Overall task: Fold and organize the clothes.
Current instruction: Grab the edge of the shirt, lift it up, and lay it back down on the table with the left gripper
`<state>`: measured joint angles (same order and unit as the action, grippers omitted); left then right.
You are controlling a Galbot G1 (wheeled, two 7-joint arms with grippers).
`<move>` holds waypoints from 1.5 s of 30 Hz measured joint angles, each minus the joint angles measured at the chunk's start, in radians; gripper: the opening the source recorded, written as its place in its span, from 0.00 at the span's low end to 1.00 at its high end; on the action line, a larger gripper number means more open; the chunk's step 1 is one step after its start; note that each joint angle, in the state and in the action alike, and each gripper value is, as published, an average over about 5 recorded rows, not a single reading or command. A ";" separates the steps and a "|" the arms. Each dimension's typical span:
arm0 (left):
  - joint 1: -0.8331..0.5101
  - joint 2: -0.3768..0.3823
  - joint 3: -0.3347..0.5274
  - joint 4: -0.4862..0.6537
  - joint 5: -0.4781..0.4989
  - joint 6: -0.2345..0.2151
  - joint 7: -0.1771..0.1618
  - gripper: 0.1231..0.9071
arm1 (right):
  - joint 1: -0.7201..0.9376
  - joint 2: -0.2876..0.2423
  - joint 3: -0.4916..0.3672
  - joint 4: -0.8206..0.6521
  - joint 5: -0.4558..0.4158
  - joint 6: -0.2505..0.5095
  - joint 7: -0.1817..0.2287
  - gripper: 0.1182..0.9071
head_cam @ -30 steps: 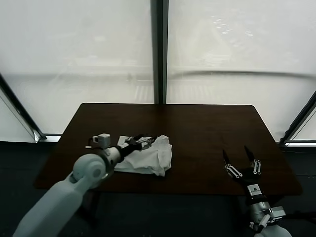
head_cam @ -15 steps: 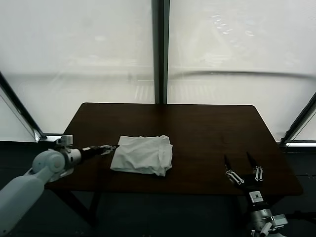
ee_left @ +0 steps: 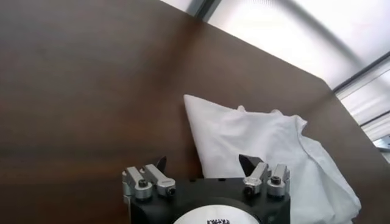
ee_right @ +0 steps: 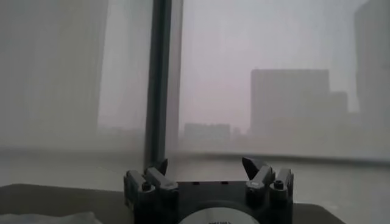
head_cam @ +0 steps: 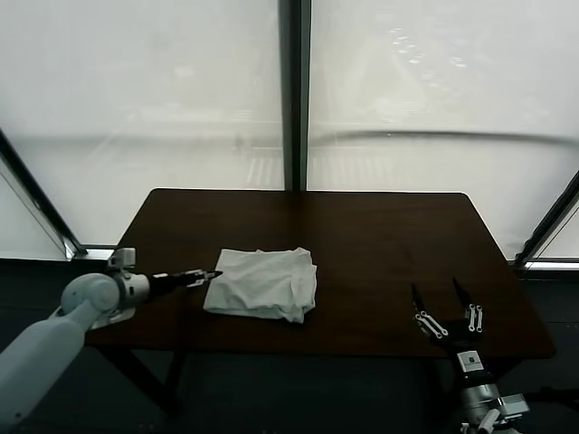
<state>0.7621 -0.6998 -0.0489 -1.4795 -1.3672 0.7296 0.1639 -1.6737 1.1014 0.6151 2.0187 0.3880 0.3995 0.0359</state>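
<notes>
The clothes are one white T-shirt [head_cam: 261,283], folded into a rough rectangle left of the middle of the dark table [head_cam: 389,240]; no print shows. My left gripper [head_cam: 203,276] hovers low at the shirt's left edge, open and holding nothing. In the left wrist view the shirt [ee_left: 262,143] lies just ahead of the open left gripper [ee_left: 203,162], one corner reaching between the fingertips. My right gripper [head_cam: 445,306] stands open, pointing upward, at the table's front right, far from the shirt. In the right wrist view the right gripper [ee_right: 204,163] faces the window.
Large frosted windows with a dark central post [head_cam: 292,90] stand behind the table. The table's front edge [head_cam: 362,351] runs close to the right gripper. A pale scrap of the shirt [ee_right: 49,217] shows low in the right wrist view.
The left arm pulled back from on top of the shirt to its left side, leaving the shirt folded flat, then edged slightly toward it. The right gripper sank a little lower.
</notes>
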 joint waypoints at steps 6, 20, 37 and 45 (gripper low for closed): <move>-0.015 -0.031 0.028 0.009 0.007 0.000 0.000 1.00 | 0.000 0.003 0.001 0.001 0.001 0.000 0.001 1.00; -0.028 -0.070 0.059 0.010 0.008 0.003 -0.005 0.73 | 0.011 0.007 -0.005 0.001 0.001 -0.001 0.002 1.00; -0.003 -0.020 -0.011 -0.053 0.015 0.018 -0.064 0.09 | 0.065 -0.003 -0.045 -0.028 0.004 -0.012 0.009 1.00; 0.037 0.163 -0.080 -0.135 -0.031 0.015 -0.058 0.09 | 0.129 -0.004 -0.089 -0.071 0.014 -0.012 0.010 1.00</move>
<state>0.7990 -0.5373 -0.1293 -1.6142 -1.3978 0.7443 0.1060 -1.5444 1.0977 0.5264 1.9475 0.4019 0.3879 0.0459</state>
